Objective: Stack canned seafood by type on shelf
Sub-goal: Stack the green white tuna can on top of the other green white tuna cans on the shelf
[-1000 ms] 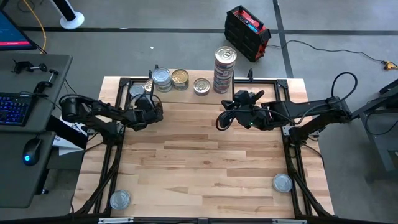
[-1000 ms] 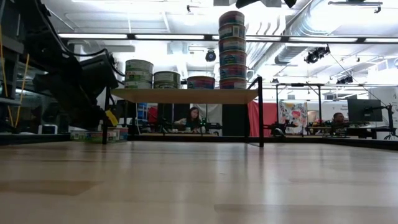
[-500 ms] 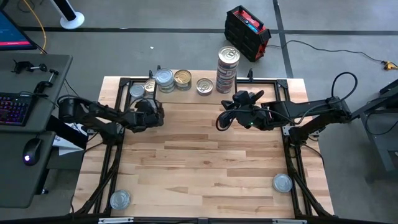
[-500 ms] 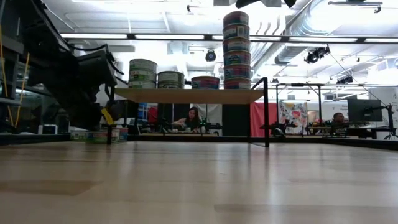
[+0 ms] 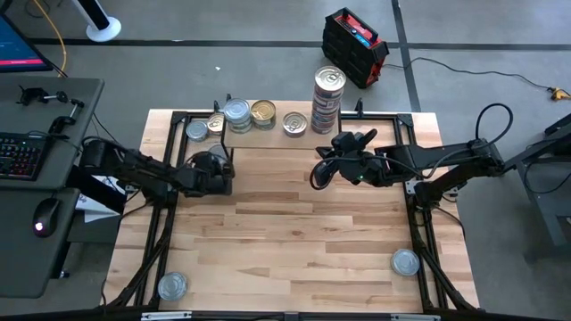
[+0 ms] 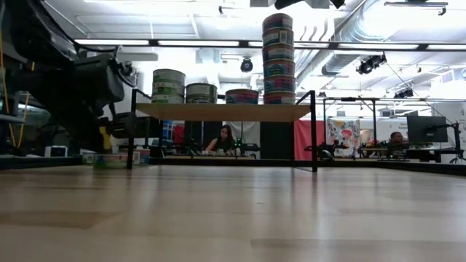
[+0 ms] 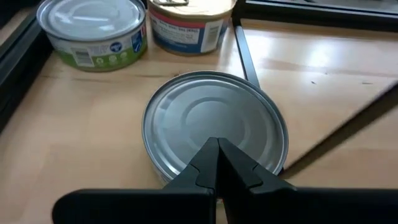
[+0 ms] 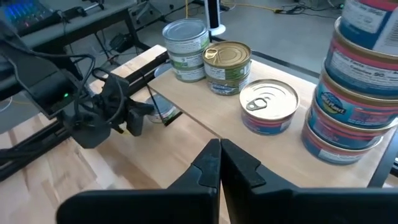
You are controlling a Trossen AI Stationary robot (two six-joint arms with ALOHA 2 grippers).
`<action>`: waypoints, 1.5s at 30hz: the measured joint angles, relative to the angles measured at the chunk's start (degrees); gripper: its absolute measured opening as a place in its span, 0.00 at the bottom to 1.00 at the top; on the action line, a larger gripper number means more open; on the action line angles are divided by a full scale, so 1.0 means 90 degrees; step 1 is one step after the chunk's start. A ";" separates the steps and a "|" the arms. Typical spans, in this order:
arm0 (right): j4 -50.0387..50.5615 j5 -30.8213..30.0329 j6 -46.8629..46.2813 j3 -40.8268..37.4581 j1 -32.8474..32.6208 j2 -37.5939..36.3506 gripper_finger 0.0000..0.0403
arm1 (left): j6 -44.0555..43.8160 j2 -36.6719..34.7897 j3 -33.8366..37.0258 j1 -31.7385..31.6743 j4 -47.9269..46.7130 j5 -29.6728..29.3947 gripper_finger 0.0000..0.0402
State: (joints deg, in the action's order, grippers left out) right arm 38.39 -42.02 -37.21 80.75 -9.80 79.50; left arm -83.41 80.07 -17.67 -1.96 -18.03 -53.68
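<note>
A: Near edge?
B: Two loose tins (image 5: 172, 285) (image 5: 405, 261) on the surface (image 5: 294, 232).
A: Arms?
B: Left gripper (image 7: 217, 148) closed, empty, over a silver tin (image 7: 214, 129). Right gripper (image 8: 219, 148) closed, empty, facing the shelf (image 8: 205, 115).
A: Far side?
B: Shelf carries gold-lid tins (image 5: 261, 112) and a tall stack (image 5: 327, 96).

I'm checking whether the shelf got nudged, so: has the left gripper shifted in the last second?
Yes. In the high view the left gripper has drawn back from the shelf toward the table's near edge, and the shelf itself slid slightly right.
</note>
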 joint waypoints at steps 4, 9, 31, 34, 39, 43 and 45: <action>0.0000 0.0053 0.0019 0.0000 0.0000 0.0000 0.00 | -0.0554 0.0000 0.0002 0.0434 -0.0253 -0.0041 0.00; -0.0004 0.0053 0.0164 0.0000 -0.0050 0.0000 0.00 | -0.0991 0.0015 -0.0140 0.1175 -0.0465 0.0011 0.00; 0.0004 0.2294 0.0667 0.0000 -0.0138 0.0107 0.00 | 0.1696 0.0116 -0.0806 0.4307 0.2056 0.1764 0.00; -0.0004 0.3067 0.0213 0.0000 -0.0224 0.0364 0.00 | 0.3147 0.0280 -0.0809 0.4061 0.3141 0.2044 0.00; 0.0051 0.3914 -0.0807 0.0000 -0.0636 0.1115 0.00 | 0.4810 0.0868 -0.1019 0.3467 0.4299 0.2520 0.00; 0.0215 0.3906 -0.1783 -0.0002 -0.1063 0.1675 0.00 | 0.6052 0.1571 -0.1480 0.3074 0.5120 0.3069 0.00; 0.0358 0.3900 -0.2185 -0.0002 -0.1229 0.1839 0.00 | 0.6612 0.1921 -0.1793 0.2913 0.5358 0.3310 0.00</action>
State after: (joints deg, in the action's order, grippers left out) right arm 41.61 -6.92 -56.87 80.73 -20.86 96.05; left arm -23.91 97.37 -33.81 24.26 30.19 -23.89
